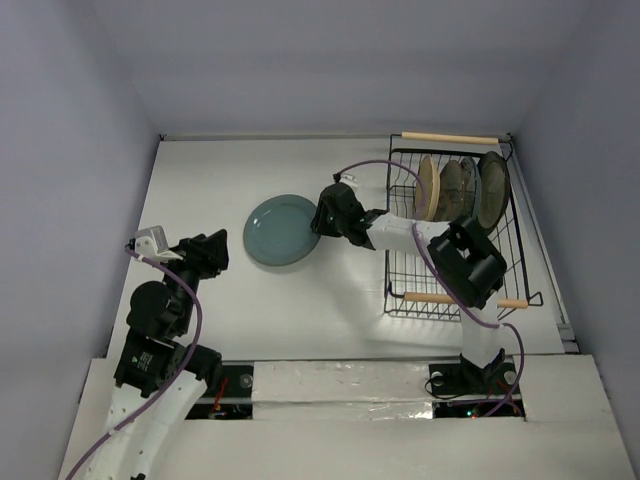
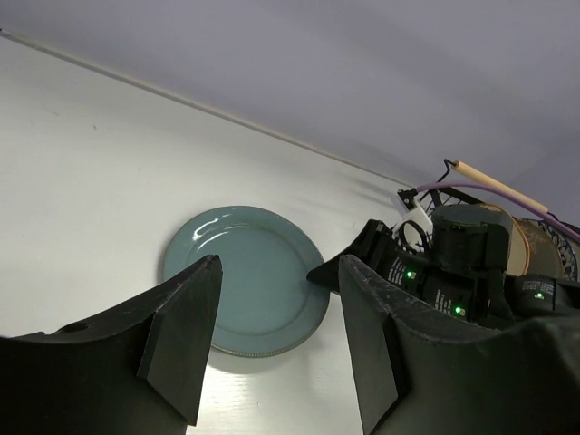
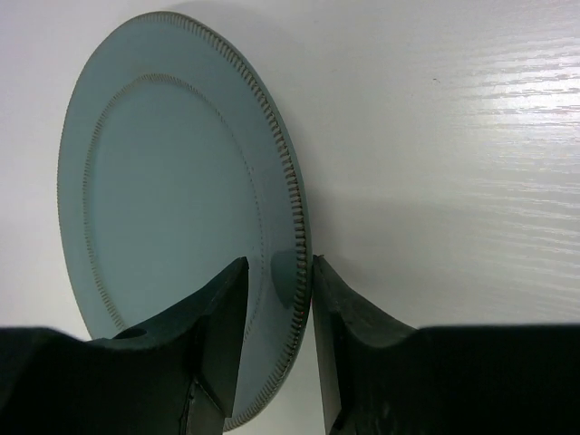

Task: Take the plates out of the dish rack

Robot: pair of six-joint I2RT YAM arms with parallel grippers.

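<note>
Right gripper (image 3: 278, 265), jaws slightly parted, is straddling the teal plate (image 1: 275, 232) at its three-o'clock rim; a crooked withdrawal risks dragging it. Left gripper (image 2: 281, 270) is hanging spread, empty.

The top external camera is looking down from above and behind the arm bases, taking in the whole white surface (image 1: 200, 180), dish rack (image 1: 412, 278) and teal plate (image 1: 282, 230) from afar. The left wrist camera is peering low across the surface past the left pincer (image 2: 281, 263), catching that same plate at middling range, while the right wrist camera is hanging close against the plate's rim, the right pincer (image 3: 278, 272) framing it.
</note>
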